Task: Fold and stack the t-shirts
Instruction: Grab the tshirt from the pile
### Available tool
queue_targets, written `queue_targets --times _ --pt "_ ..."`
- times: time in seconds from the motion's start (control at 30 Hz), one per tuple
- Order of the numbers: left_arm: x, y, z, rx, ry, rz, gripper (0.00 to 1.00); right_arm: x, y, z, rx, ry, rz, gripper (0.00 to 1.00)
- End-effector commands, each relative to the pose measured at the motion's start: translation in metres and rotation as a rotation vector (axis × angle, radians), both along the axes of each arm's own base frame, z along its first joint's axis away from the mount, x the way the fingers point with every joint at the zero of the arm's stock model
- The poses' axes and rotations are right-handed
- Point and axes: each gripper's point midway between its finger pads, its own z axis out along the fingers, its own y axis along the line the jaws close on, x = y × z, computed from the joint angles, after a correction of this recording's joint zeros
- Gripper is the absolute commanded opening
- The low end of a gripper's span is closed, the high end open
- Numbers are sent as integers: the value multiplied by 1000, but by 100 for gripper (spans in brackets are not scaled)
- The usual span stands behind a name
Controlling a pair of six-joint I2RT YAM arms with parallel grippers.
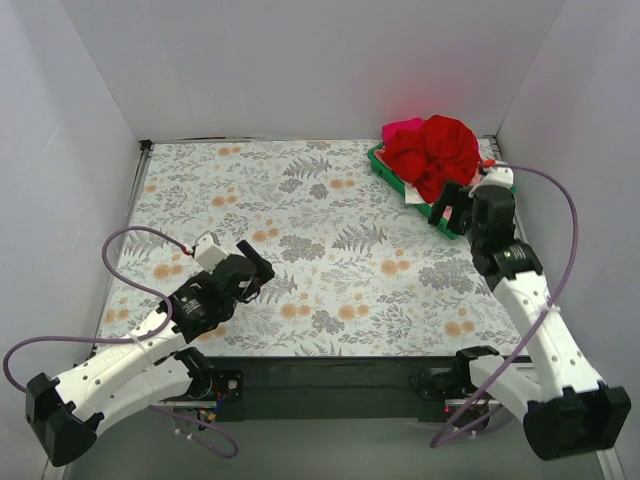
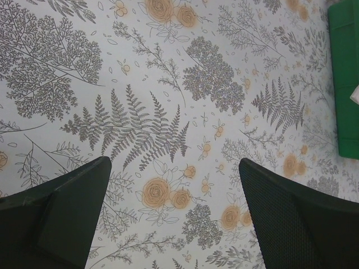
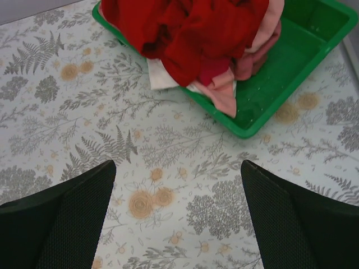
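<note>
A crumpled pile of t-shirts sits in a green tray point(image 1: 382, 166) at the back right of the table. The large bright red shirt point(image 1: 432, 152) lies on top, a magenta one point(image 1: 398, 130) shows behind it, and light pink point(image 3: 227, 98) and white point(image 3: 160, 77) cloth hang over the tray's rim. My right gripper point(image 1: 448, 208) is open and empty, hovering just in front of the tray; in its wrist view its gap point(image 3: 176, 207) is over bare cloth-covered table. My left gripper point(image 1: 262, 272) is open and empty over the table's left front point(image 2: 175, 210).
The table is covered with a floral patterned cloth point(image 1: 320, 240). White walls stand close on the left, back and right. The tray's edge point(image 2: 345, 78) shows at the right of the left wrist view. Purple cables loop beside both arms.
</note>
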Motion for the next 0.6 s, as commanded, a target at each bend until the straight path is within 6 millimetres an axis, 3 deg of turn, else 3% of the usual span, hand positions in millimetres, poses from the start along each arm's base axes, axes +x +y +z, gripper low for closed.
queue_targets --times 0.0,0.03,0.07,0.1,0.13,0.17,0.2,0.23,0.33,0.37,0.4,0.47,0.57 --pt "4 -2 0 19 -12 -19 98 50 -6 34 -111 -53 -16 98" --pt "4 -3 -1 20 -13 -23 98 64 -8 59 -123 -92 -31 98" --pt "5 -4 -1 21 -15 -27 98 76 -9 65 -159 -92 -22 98" --pt "6 -4 -2 26 -15 -28 98 93 -9 51 -182 -45 -19 98" --pt "6 -4 -3 29 -12 -30 98 106 -9 70 -188 -77 -24 98" --pt "5 -4 -4 31 -10 -30 98 117 -13 71 -199 -71 -31 98" --pt "5 -4 -6 33 -8 -32 98 135 -16 52 -216 -20 -29 98" --pt "5 -5 -6 31 -6 -36 98 150 -19 70 -205 -56 -32 97" --pt "3 -11 -12 21 2 -70 98 193 -17 45 -207 0 11 93" --pt "4 -13 -11 15 -3 -77 98 208 -15 60 -203 -34 19 91" --pt "4 -14 -12 16 0 -83 98 224 -13 34 -207 16 32 91" --pt "4 -15 -13 20 3 -88 98 248 -11 19 -216 57 43 87" --pt "5 -15 -14 24 7 -88 98 262 -9 2 -229 98 60 81"
